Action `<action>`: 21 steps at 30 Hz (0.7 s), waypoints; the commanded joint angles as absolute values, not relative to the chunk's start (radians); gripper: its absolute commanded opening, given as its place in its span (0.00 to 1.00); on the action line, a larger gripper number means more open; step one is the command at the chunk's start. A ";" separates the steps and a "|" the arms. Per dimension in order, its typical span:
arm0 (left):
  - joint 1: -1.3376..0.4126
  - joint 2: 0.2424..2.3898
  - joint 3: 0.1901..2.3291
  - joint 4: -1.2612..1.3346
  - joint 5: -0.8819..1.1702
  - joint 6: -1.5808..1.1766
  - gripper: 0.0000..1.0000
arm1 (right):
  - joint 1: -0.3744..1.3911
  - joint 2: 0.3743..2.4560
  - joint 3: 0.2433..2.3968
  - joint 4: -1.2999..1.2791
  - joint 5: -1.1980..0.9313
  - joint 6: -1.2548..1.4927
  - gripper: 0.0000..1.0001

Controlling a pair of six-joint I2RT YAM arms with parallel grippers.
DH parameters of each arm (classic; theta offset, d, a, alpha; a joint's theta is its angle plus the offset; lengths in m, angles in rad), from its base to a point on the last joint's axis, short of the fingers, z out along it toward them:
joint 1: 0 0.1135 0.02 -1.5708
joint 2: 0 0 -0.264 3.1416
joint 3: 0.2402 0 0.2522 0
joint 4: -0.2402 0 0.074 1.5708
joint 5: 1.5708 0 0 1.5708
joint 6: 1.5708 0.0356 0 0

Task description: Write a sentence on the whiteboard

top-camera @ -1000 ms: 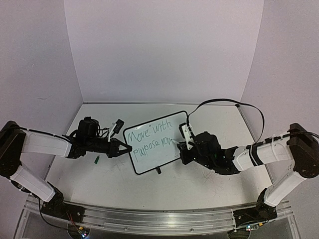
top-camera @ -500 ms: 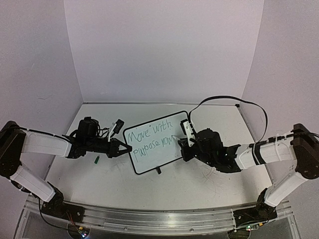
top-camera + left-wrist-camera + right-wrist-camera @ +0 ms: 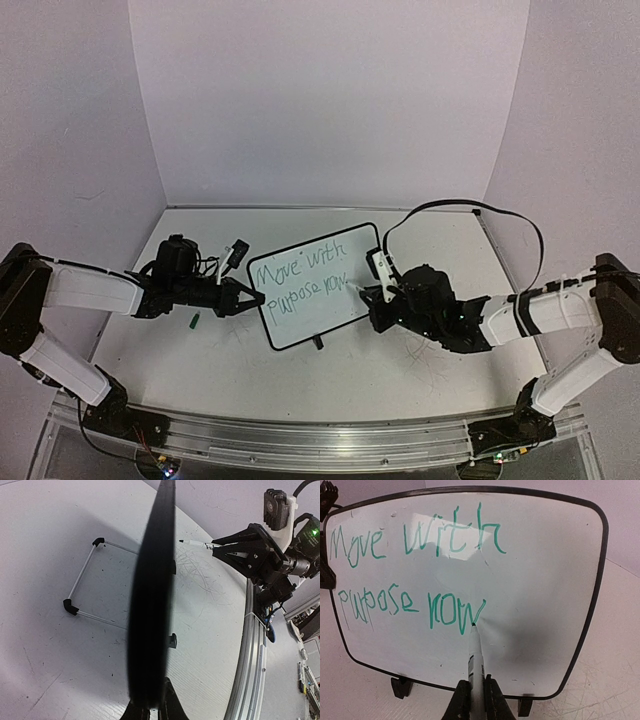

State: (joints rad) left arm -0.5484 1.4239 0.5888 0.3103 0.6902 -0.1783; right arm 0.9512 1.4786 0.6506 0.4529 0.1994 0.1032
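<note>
Right claw (image 3: 472,696), clamped on a marker (image 3: 476,655), has barely moved.
Whiteboard (image 3: 300,290) stands mid-frame, left claw (image 3: 250,298) pinching its edge; "Move with purpose now" looks written, little left.

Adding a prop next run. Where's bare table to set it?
Free: near strip of table between whiteboard and arm bases; back strip between whiteboard and rear wall. Crowded: left fingers clamp the board's left edge, right fingers hold the marker at its right side.
</note>
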 commanded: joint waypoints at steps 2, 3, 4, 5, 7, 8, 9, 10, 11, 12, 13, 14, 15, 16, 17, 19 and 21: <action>-0.546 1.404 0.607 0.267 0.621 -0.123 0.00 | 0.947 1.491 0.670 0.485 0.245 0.121 0.00; -0.546 1.404 0.607 0.267 0.622 -0.122 0.00 | 0.946 1.493 0.670 0.486 0.247 0.123 0.00; -0.546 1.404 0.607 0.267 0.623 -0.122 0.00 | 0.946 1.495 0.671 0.485 0.251 0.125 0.00; -0.546 1.404 0.607 0.267 0.624 -0.121 0.00 | 0.946 1.498 0.673 0.485 0.250 0.126 0.00; -0.546 1.405 0.607 0.267 0.624 -0.121 0.00 | 0.946 1.506 0.680 0.485 0.249 0.126 0.00; -0.546 1.405 0.607 0.267 0.625 -0.121 0.00 | 0.946 1.511 0.683 0.485 0.248 0.127 0.00; -0.546 1.405 0.608 0.267 0.625 -0.120 0.00 | 0.946 1.516 0.686 0.486 0.247 0.127 0.00; -0.546 1.405 0.608 0.267 0.625 -0.120 0.00 | 0.946 1.520 0.687 0.486 0.246 0.127 0.00; -0.546 1.405 0.608 0.267 0.625 -0.120 0.00 | 0.946 1.523 0.689 0.486 0.247 0.127 0.00; -0.546 1.404 0.608 0.267 0.624 -0.120 0.00 | 0.946 1.526 0.691 0.485 0.248 0.127 0.00; -0.546 1.404 0.607 0.267 0.624 -0.120 0.00 | 0.946 1.528 0.691 0.486 0.251 0.127 0.00; -0.546 1.404 0.607 0.267 0.625 -0.120 0.00 | 0.945 1.532 0.691 0.486 0.255 0.126 0.00; -0.546 1.404 0.606 0.267 0.626 -0.120 0.00 | 0.943 1.538 0.690 0.489 0.257 0.125 0.00; -0.546 1.405 0.606 0.267 0.627 -0.120 0.00 | 0.942 1.545 0.691 0.493 0.260 0.123 0.00; -0.546 1.406 0.606 0.267 0.627 -0.120 0.00 | 0.940 1.550 0.692 0.497 0.262 0.123 0.00; -0.546 1.407 0.606 0.267 0.629 -0.120 0.00 | 0.937 1.559 0.694 0.504 0.266 0.123 0.00; -0.546 1.406 0.606 0.267 0.628 -0.120 0.00 | 0.937 1.558 0.696 0.508 0.271 0.123 0.00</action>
